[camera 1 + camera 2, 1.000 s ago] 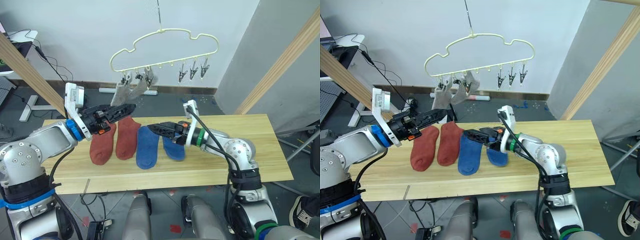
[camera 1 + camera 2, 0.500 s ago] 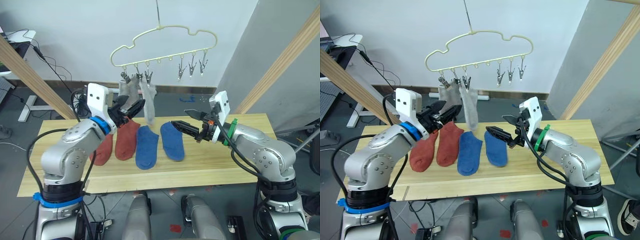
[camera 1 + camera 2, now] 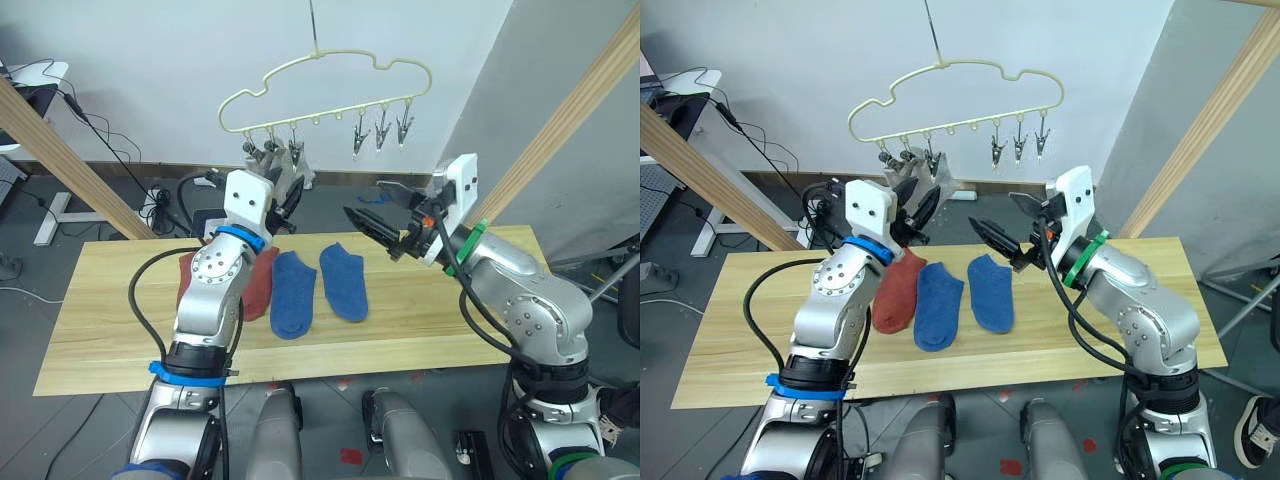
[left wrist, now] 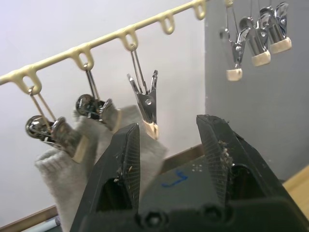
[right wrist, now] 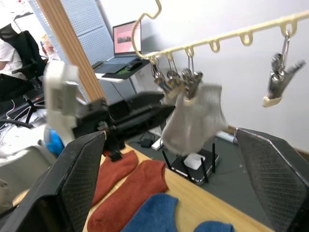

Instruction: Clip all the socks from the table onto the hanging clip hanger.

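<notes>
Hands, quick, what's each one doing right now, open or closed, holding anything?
Left hand: open, empty, raised by the grey socks clipped on the hanger.
Right hand: open, empty, held above the table.

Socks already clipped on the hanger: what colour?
Light grey. The clipped socks show best in the right wrist view, hanging from the clip hanger.

The left arm point(image 3: 215, 300) covered most of one rust-red sock point(image 3: 186, 275) and part of the other point(image 3: 898, 290); the grey socks point(image 4: 91, 159) hung partly behind the left gripper point(image 4: 166, 140), their lower ends cut off; the hanger's hook point(image 3: 313, 25) ran past the top edge; a seated person point(image 5: 13, 58) was cropped at the picture's side.
</notes>
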Robot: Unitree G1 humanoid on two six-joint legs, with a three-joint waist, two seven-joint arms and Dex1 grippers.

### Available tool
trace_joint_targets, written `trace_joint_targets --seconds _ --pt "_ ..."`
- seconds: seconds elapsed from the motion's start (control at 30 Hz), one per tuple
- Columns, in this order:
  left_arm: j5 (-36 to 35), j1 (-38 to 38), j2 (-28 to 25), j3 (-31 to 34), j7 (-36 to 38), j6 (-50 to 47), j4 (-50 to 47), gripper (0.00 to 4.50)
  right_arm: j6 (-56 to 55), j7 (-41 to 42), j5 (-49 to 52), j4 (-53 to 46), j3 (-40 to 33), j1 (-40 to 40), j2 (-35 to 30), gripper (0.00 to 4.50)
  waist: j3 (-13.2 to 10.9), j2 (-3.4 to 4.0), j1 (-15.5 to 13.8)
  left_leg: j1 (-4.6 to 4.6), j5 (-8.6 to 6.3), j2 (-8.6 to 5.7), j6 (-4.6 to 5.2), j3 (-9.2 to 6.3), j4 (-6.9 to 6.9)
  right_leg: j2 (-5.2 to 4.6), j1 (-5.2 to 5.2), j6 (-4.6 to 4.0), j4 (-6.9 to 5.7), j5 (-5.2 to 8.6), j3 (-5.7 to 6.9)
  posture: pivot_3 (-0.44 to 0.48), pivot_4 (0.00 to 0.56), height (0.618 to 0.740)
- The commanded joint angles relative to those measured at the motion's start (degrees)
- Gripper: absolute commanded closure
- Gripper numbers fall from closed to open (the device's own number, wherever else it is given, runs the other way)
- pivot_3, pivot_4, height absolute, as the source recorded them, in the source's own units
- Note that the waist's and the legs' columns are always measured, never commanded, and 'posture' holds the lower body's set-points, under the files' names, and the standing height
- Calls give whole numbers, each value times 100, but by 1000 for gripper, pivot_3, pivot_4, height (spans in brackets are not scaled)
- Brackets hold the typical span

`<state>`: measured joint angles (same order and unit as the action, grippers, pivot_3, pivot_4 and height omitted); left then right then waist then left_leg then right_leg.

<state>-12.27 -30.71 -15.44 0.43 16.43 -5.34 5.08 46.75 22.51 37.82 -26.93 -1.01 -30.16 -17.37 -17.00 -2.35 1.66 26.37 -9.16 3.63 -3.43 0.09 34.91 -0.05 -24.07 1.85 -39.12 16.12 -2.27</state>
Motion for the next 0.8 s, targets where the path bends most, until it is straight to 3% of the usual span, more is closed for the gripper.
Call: trace_joint_targets --seconds 0.03,0.8 --pt "155 -218 168 89 -81 494 272 2462 -3 37 209 -321 -118 -30 -48 0 0 0 4 1 0 0 0 0 0 0 0 0 0 0 0 -57 255 740" --pt "427 -1249 802 299 -434 1355 1816 2462 -45 -59 319 -288 -150 86 -32 0 0 -1 19 3 1 -1 3 -2 9 1 1 6 -7 -5 1 -77 267 740"
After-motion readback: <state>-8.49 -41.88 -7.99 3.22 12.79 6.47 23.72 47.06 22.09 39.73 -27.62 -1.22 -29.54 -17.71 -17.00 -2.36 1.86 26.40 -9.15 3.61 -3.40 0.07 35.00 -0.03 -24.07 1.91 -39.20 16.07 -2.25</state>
